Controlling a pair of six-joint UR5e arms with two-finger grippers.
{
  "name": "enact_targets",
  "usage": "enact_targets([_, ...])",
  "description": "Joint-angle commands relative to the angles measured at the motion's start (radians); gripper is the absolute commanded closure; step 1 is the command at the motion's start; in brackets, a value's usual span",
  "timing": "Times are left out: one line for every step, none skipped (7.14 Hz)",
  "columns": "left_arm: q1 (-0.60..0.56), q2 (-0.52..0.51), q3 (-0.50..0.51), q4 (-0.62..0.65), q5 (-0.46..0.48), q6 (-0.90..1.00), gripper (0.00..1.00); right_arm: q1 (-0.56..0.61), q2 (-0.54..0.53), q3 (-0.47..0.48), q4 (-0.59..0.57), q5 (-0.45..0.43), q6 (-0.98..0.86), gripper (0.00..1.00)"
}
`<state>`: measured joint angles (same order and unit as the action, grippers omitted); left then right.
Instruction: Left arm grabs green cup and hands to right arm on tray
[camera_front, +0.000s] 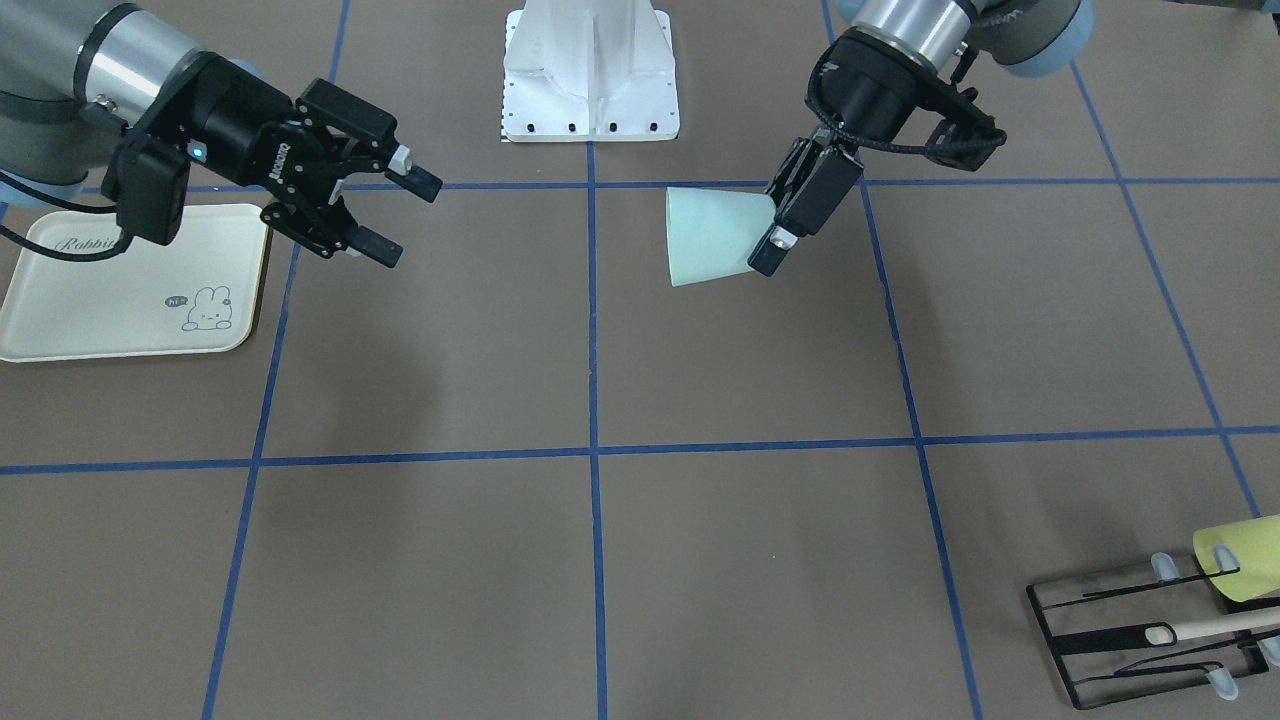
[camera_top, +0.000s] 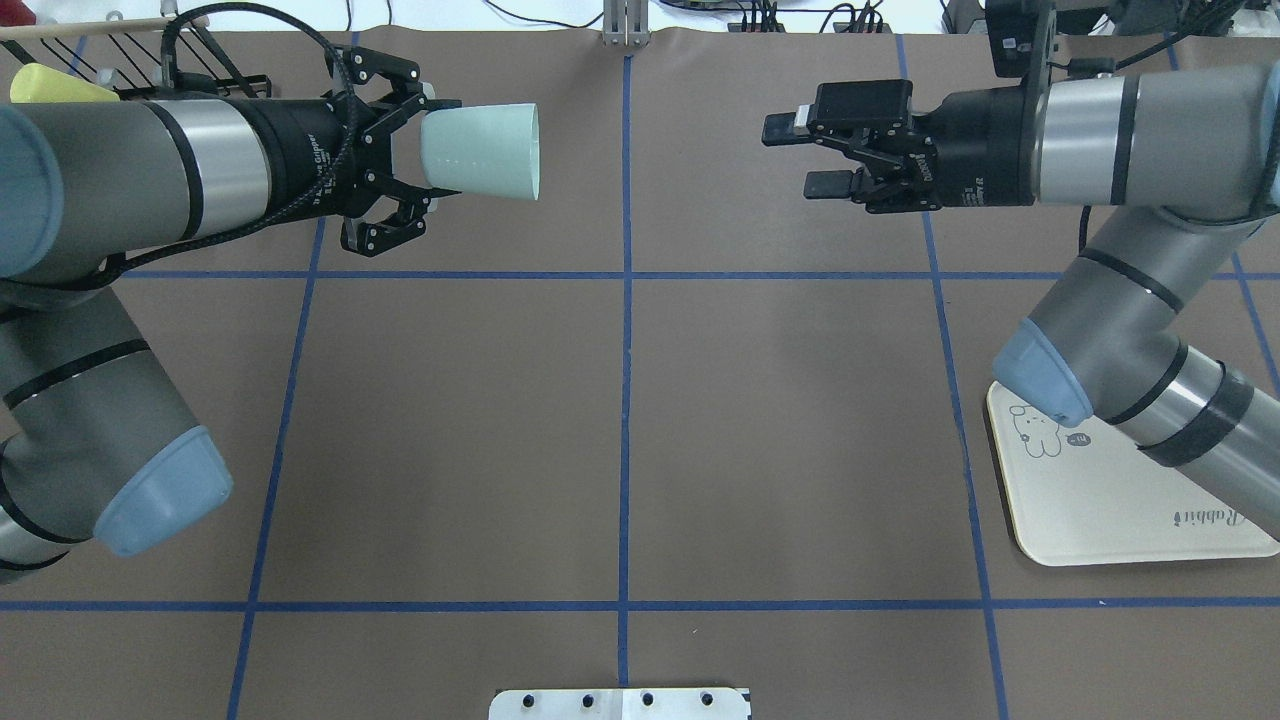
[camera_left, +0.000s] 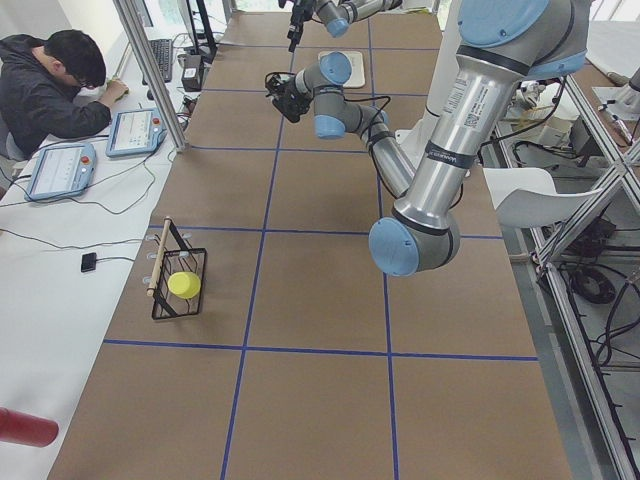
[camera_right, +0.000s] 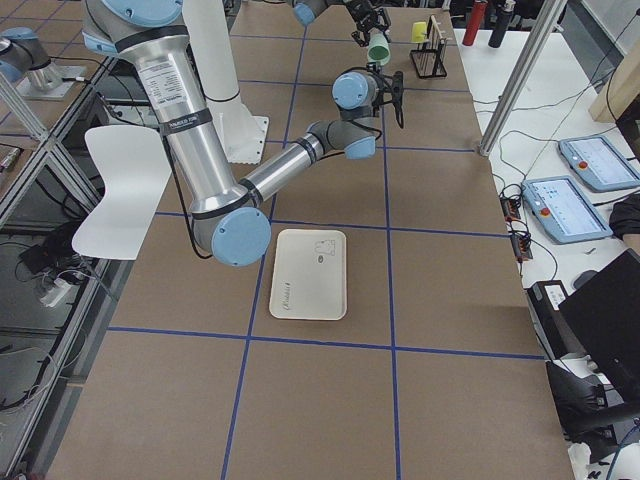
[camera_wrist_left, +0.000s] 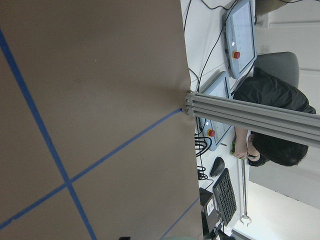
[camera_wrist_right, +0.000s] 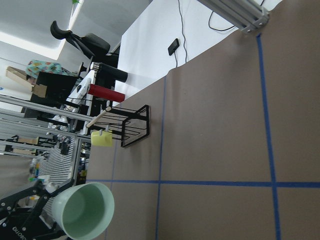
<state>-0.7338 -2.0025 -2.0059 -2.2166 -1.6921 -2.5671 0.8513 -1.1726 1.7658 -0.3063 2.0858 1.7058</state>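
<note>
gap: open air between green cup (camera_top: 480, 152) and right pincer (camera_top: 803, 155) | tray (camera_top: 1100, 500): right arm (camera_top: 1110, 310) elbow near its corner

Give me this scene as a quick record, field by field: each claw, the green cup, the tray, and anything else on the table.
left claw: shut on the narrow end of the green cup, held off the table
green cup: lying sideways in the air, mouth facing the right claw, apart from it
right claw: open, holding nothing, pointed at the cup
tray: flat on the table under the right arm, no cup on it
handover: not yet done
other: black wire rack with a yellow-green cup
</note>
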Motion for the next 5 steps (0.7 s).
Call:
enact_targets([0.004,-0.010,-0.020,-0.005,-0.062,-0.102,0.79,-0.052,0.002,0.000,0.083,-0.027,0.011,0.01])
enact_targets([0.011,-0.028,-0.019,-0.005,-0.079,-0.137,0.79,-0.070,0.002,0.000,0.107,-0.045,0.011,0.01])
enact_targets([0.022,-0.042,-0.017,-0.003,-0.084,-0.180,0.79,-0.108,0.002,0.000,0.139,-0.090,0.011,0.01])
enact_targets([0.033,-0.059,-0.017,-0.002,-0.084,-0.209,0.79,-0.159,0.001,-0.002,0.186,-0.154,0.009,0.02])
enact_targets([0.036,-0.062,-0.016,-0.002,-0.084,-0.222,0.79,-0.182,0.001,-0.002,0.191,-0.179,0.009,0.02])
